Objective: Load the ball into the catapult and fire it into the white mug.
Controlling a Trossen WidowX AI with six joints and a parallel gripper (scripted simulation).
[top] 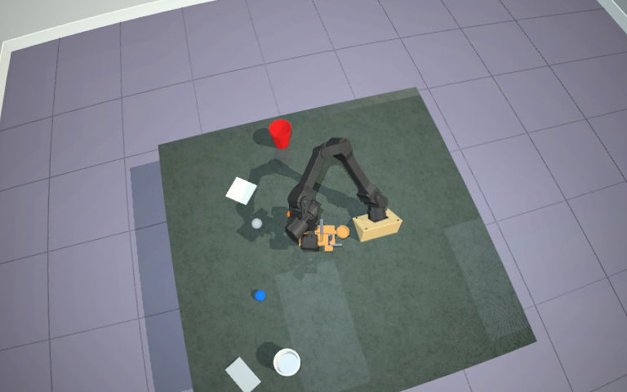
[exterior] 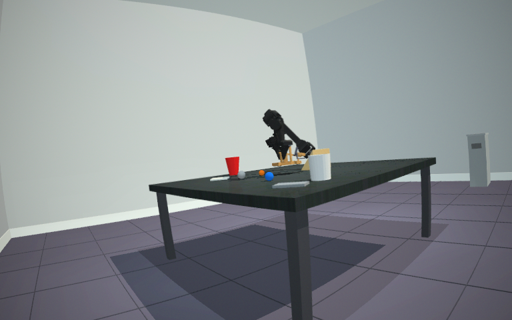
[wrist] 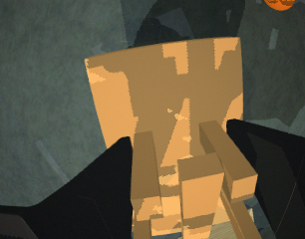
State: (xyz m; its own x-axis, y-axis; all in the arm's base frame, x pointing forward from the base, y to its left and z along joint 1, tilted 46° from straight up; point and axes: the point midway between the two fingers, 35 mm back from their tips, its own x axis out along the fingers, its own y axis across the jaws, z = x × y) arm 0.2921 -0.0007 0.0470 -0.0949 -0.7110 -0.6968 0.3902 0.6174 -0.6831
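My gripper [top: 309,241] [exterior: 283,155] [wrist: 180,137] is shut on the orange catapult [top: 328,229] [exterior: 287,162] [wrist: 157,87], with a black finger on each side of its upright posts. The catapult is level and a little above the table in the exterior view. Its round cup [top: 343,232] points toward the arm's base. An orange ball [top: 288,213] [exterior: 261,173] [wrist: 280,4] lies on the table beside the arm, partly hidden in the top view. The white mug [top: 286,362] [exterior: 320,168] stands upright near the table edge.
A blue ball [top: 260,295] [exterior: 269,176] and a grey ball [top: 256,223] [exterior: 241,175] lie on the table. A red cup [top: 280,133] [exterior: 232,165] stands upright. A white block [top: 241,190] and a pale slab [top: 242,375] [exterior: 291,185] lie flat.
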